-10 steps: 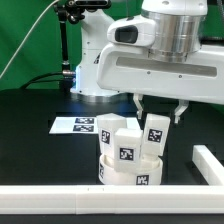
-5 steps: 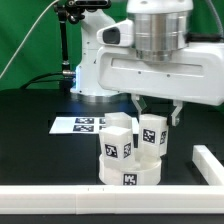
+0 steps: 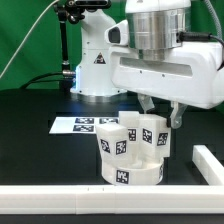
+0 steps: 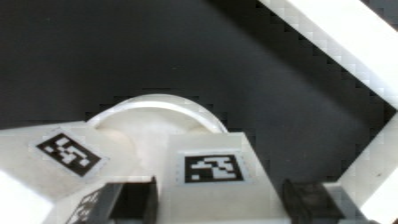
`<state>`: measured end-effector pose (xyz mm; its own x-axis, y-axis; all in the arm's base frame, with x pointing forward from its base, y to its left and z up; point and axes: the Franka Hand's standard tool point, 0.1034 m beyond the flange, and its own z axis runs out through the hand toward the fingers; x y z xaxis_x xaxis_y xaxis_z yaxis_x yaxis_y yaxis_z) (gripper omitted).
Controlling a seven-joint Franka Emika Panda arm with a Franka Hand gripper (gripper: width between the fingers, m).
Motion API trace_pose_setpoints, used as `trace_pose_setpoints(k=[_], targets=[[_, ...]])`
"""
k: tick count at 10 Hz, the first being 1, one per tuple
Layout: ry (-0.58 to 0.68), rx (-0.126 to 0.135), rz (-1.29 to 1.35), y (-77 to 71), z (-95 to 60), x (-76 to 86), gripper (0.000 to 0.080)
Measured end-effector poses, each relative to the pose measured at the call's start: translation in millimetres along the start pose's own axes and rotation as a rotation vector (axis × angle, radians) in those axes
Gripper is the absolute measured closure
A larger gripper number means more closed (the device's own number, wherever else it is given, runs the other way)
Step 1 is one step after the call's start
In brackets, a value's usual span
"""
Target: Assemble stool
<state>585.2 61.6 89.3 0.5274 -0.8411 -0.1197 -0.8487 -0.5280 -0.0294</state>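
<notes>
The round white stool seat (image 3: 130,172) stands on the black table with three short white tagged legs upright in its sockets. My gripper (image 3: 163,110) hangs over the leg nearest the exterior view's right (image 3: 155,133). In the wrist view, that leg (image 4: 214,165) fills the gap between my two dark fingers (image 4: 128,205), which press against its sides. A second leg (image 4: 68,155) stands beside it, with the seat's curved rim (image 4: 151,108) behind. The leg's lower end is hidden in the seat.
The marker board (image 3: 82,125) lies flat behind the stool. A long white bar (image 3: 60,196) runs along the front edge, and another white bar (image 3: 210,158) sits at the exterior view's right. It also shows in the wrist view (image 4: 338,40).
My wrist has turned while gripping the leg. The seat and its legs have rotated, and their tags have shifted toward the exterior view's left.
</notes>
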Motion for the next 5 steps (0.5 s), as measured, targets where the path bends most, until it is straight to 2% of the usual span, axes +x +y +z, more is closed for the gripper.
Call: trace_pose_setpoints(k=[1,2,4,5], targets=[[0.001,0.004,0.079,-0.6,0.1,0.2,0.0463],[0.012,0.058,0.199,-4.9,-0.5,4.0,0.0463],[0.043,0.135,0.333,-11.9,-0.8,2.9,0.0463],[0.041,0.150,0.430,-16.0,-0.3,-1.6,0.0463]])
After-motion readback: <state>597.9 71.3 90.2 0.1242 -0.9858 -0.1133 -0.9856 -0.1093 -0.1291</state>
